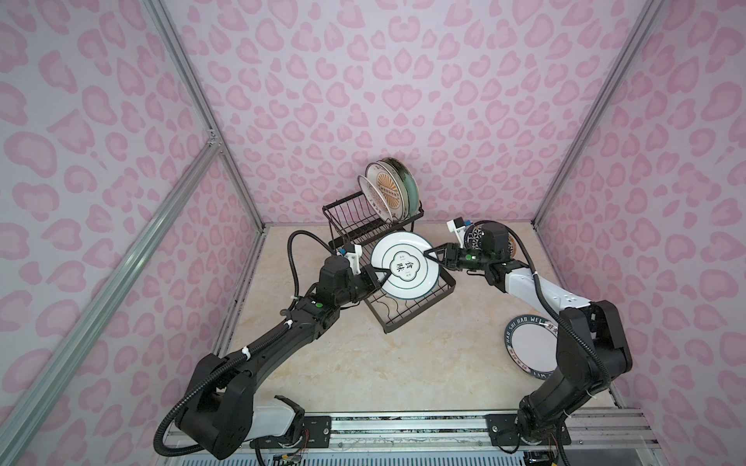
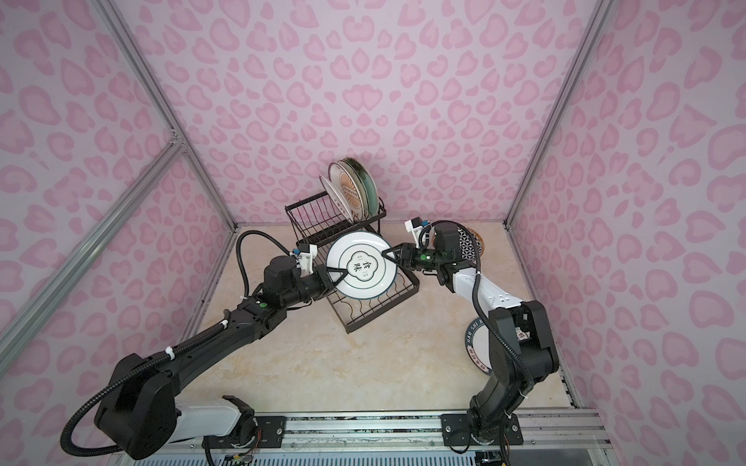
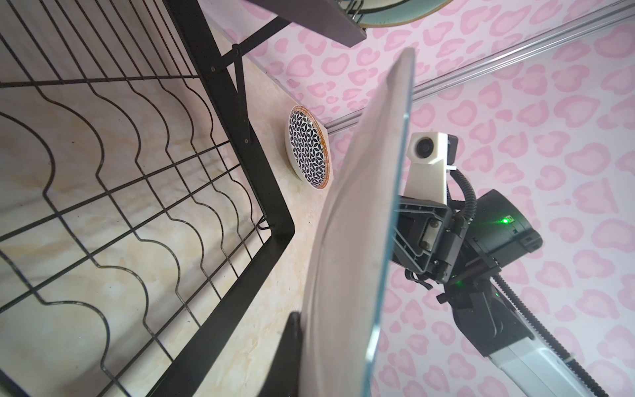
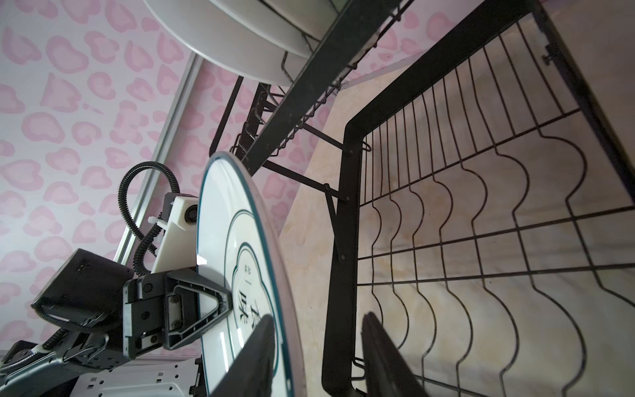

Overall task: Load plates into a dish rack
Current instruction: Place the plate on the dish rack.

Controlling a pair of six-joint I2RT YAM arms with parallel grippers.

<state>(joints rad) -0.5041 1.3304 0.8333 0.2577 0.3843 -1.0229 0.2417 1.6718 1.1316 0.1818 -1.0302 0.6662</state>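
While four plates (image 1: pixel 387 189) stand in the rack (image 1: pixel 403 319) and others (image 1: pixel 529 347) lie on the tabletop (image 1: pixel 363 363), the left hand (image 1: pixel 385 275) clamps a white plate (image 1: pixel 407 284), right hand (image 1: pixel 428 253) parted.

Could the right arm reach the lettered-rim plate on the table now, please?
Probably yes: the right gripper is open and the lettered-rim plate lies flat nearby, though that arm's elbow overhangs it.

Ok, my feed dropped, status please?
Left gripper shut on cloud-outline plate, over dish rack lower tray. Right gripper open, jaws straddling its rim. Other plates stand in upper basket.
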